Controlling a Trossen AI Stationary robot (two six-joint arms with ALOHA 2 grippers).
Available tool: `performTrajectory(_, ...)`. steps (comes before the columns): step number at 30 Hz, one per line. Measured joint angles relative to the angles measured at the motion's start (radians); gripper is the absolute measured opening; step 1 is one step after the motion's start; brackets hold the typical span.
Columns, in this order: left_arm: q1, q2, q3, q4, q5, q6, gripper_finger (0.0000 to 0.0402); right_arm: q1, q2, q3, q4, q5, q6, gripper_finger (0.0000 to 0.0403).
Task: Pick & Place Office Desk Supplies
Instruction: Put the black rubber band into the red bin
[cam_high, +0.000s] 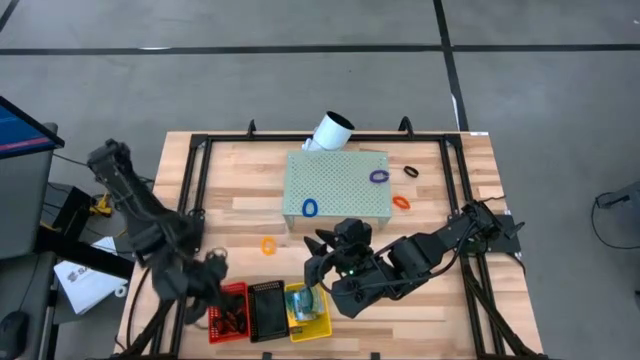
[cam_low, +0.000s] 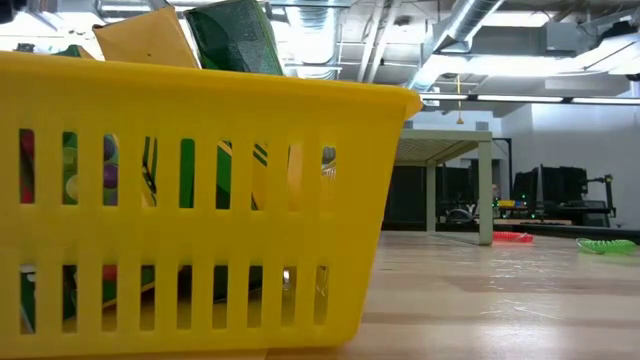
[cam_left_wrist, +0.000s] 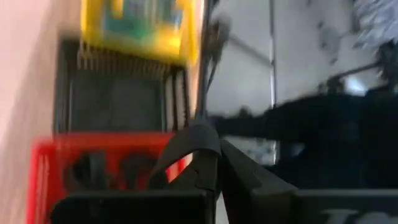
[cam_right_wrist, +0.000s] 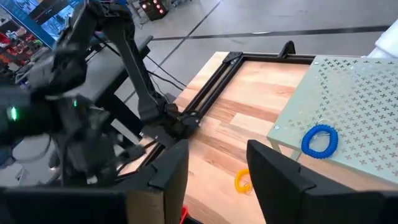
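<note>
Crayon boxes (cam_high: 305, 303) fill the yellow basket (cam_high: 322, 327) below the open right gripper (cam_high: 322, 262).

Left gripper (cam_left_wrist: 214, 165) pinched closed, right gripper (cam_right_wrist: 217, 165) with fingers apart, both held well above the table

A pale green perforated stand (cam_high: 337, 186) sits mid-table before me, with a white tube (cam_high: 329, 131) tilted against its far edge. Black rails (cam_high: 195, 178) frame my wooden table (cam_high: 238, 180).
</note>
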Motion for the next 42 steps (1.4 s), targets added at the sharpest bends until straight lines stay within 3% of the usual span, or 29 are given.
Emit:
performTrajectory(7,-0.101,0.119,-0.123,0.007,-0.040,-0.151,0.0000,0.000,0.000,0.000,0.002,0.000,0.001,0.0156)
performTrajectory(11,-0.102,0.138,-0.135,0.074,0.003,-0.153,0.0019,0.000,0.000,0.000,0.005,0.000,0.019,0.0157)
performTrajectory(21,-0.101,0.150,-0.137,0.066,0.071,-0.077,0.0181,0.006,0.000,0.000,0.006,-0.003,0.019,0.0157)
performTrajectory(25,-0.101,0.150,-0.137,0.044,0.087,-0.040,0.0225,0.006,0.000,0.000,0.005,-0.003,0.019,0.0157)
performTrajectory(35,-0.101,0.114,-0.137,0.029,0.072,-0.006,0.0231,0.006,0.000,0.000,-0.013,-0.007,0.019,0.0155)
performTrajectory(39,-0.101,0.028,-0.137,0.047,-0.029,0.015,0.0218,0.007,0.000,0.000,-0.078,-0.048,0.047,0.0155)
performTrajectory(42,-0.101,-0.065,-0.137,0.060,-0.157,0.022,0.0209,0.014,0.000,0.000,-0.246,-0.076,0.198,0.0155)
